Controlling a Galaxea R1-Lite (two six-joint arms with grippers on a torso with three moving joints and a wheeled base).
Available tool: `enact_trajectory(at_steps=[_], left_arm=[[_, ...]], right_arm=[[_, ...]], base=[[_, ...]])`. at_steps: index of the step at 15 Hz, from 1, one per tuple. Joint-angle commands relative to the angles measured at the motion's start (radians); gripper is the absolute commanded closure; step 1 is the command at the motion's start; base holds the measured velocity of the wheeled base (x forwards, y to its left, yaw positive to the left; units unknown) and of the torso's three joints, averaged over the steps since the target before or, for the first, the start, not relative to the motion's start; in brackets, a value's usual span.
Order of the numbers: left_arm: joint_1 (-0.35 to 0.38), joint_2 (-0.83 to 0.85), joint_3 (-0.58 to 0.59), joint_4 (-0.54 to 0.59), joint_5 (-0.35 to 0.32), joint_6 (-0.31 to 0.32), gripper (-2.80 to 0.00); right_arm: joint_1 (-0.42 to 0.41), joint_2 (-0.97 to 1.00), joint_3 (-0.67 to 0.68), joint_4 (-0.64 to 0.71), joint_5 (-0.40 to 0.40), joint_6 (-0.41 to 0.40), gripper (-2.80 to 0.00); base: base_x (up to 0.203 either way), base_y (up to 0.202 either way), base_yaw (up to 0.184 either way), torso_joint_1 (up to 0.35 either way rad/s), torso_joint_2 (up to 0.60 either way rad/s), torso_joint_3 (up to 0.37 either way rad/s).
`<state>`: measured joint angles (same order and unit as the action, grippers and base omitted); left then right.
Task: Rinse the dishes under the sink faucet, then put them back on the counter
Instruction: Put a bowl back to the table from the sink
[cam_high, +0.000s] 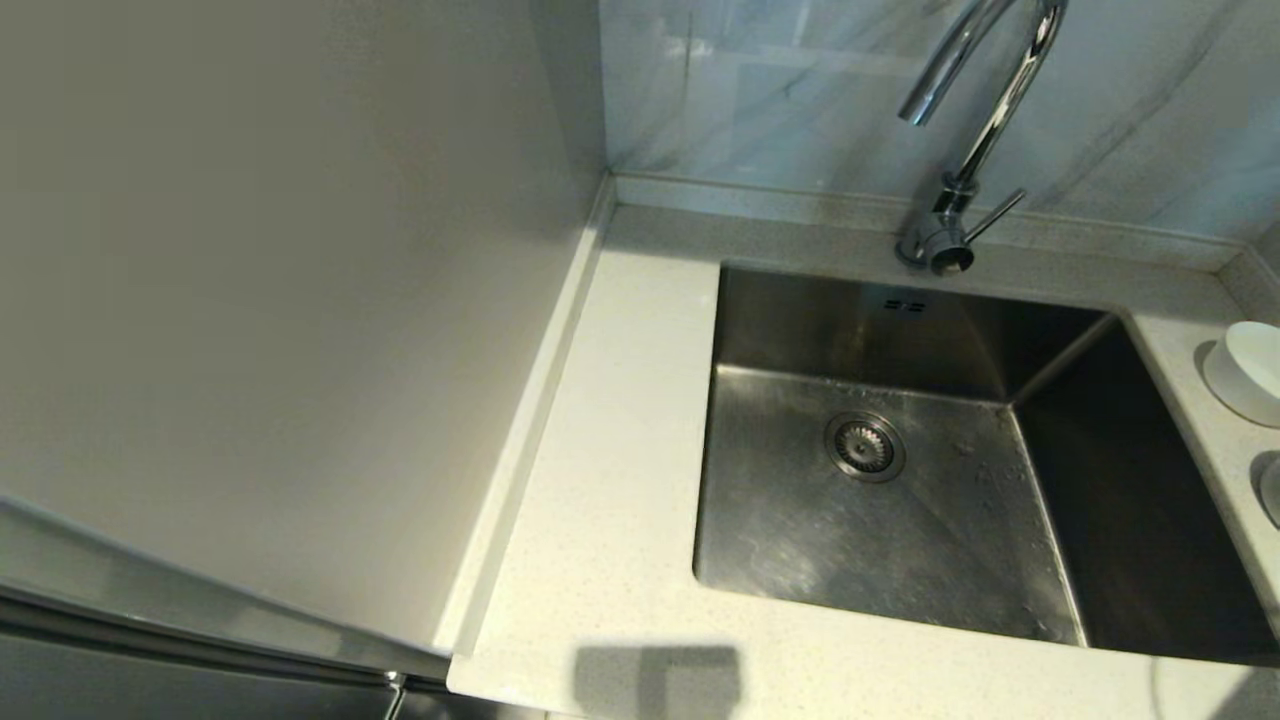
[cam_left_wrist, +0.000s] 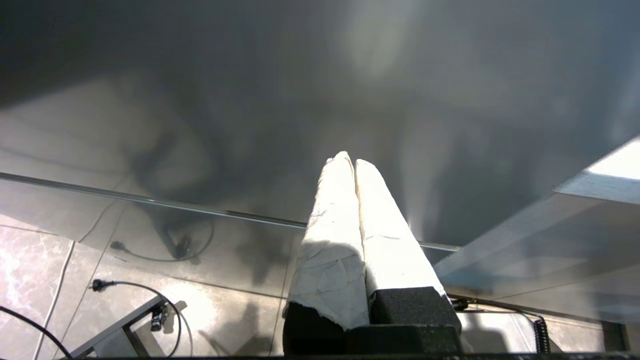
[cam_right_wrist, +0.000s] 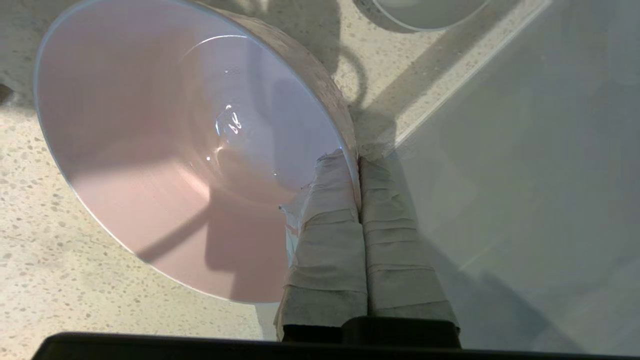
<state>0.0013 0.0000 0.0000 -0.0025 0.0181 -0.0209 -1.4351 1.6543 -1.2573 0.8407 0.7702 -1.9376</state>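
In the right wrist view my right gripper (cam_right_wrist: 357, 162) is shut on the rim of the pale pink bowl (cam_right_wrist: 165, 150), one finger inside and one outside. The bowl is tilted over the speckled counter (cam_right_wrist: 50, 280), with water drops shining inside it. The edge of another bowl (cam_right_wrist: 430, 10) shows beyond it. The head view shows the steel sink (cam_high: 900, 520) with nothing in it, the chrome faucet (cam_high: 960, 180) behind it, and a white bowl (cam_high: 1250, 370) on the counter (cam_high: 620, 450) at the right edge. Neither gripper appears there. My left gripper (cam_left_wrist: 350, 162) is shut on nothing, parked away from the sink.
A second bowl's edge (cam_high: 1272, 490) peeks in at the far right of the counter. A plain beige wall panel (cam_high: 280, 300) rises left of the counter. Beside the pink bowl stands a pale wall (cam_right_wrist: 525, 175). Cables (cam_left_wrist: 130, 285) lie on the tiled floor below my left gripper.
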Motion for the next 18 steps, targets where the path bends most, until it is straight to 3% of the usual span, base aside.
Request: enact_trajectory(at_steps=[1, 4, 9, 15, 18], left_arm=[[0.0, -0.003, 0.0, -0.001, 0.0, -0.001, 0.0], [0.0, -0.003, 0.0, -0.001, 0.0, -0.001, 0.0], [0.0, -0.004, 0.0, -0.001, 0.0, -0.001, 0.0], [0.0, -0.003, 0.0, -0.001, 0.0, -0.001, 0.0], [0.0, -0.003, 0.0, -0.001, 0.0, -0.001, 0.0]], right_arm=[[0.001, -0.064, 0.017, 0.031, 0.006, -0.005, 0.0], [0.004, -0.163, 0.013, 0.178, 0.008, 0.047, 0.0], [0.001, -0.249, -0.026, 0.186, 0.044, 0.339, 0.0], [0.016, -0.289, -0.048, 0.192, 0.193, 0.355, 0.0], [0.062, -0.292, -0.066, 0.191, 0.284, 0.273, 0.0]], base=[[0.0, 0.0, 0.0, 0.0, 0.0, 0.0], [0.0, 0.0, 0.0, 0.0, 0.0, 0.0], [0.0, 0.0, 0.0, 0.0, 0.0, 0.0], [0.0, 0.0, 0.0, 0.0, 0.0, 0.0], [0.0, 0.0, 0.0, 0.0, 0.0, 0.0]])
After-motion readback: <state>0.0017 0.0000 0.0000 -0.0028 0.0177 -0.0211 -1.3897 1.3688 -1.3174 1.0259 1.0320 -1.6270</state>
